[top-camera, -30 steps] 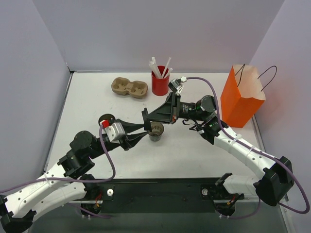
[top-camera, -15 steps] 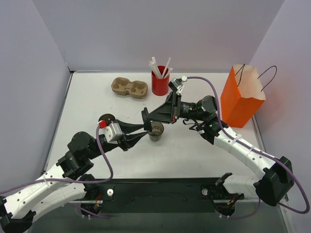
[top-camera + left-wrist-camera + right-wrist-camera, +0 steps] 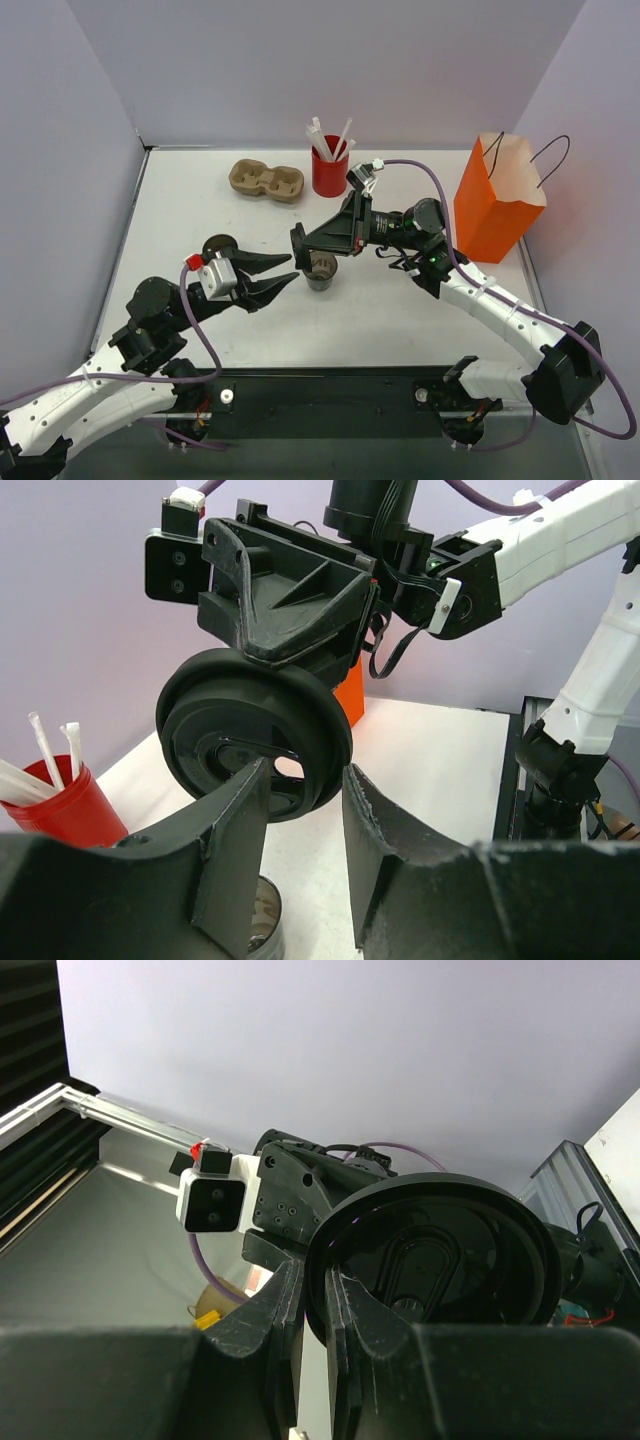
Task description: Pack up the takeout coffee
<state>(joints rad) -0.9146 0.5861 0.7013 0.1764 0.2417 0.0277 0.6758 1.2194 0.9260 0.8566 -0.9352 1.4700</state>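
Brown-black cup (image 3: pixel 321 270) at desk (image 3: pixel 200 200) centre, uncovered. Looks light and thin-walled; crushes or tips easily. Hold round the wall below the rim, gently. Right gripper (image 3: pixel 312 1300) pinching black lid (image 3: pixel 430 1260) by its edge over it; left gripper (image 3: pixel 290 270), half spread, empty, just left.

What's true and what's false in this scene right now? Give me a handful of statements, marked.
1. The right gripper is shut on a black lid. True.
2. The left gripper grips the open cup. False: it is open and holds nothing.
3. The orange bag stands upright on the table. True.
4. The cardboard carrier holds a cup. False: both holes are empty.
5. The straws lie flat. False: they stand in the red cup.
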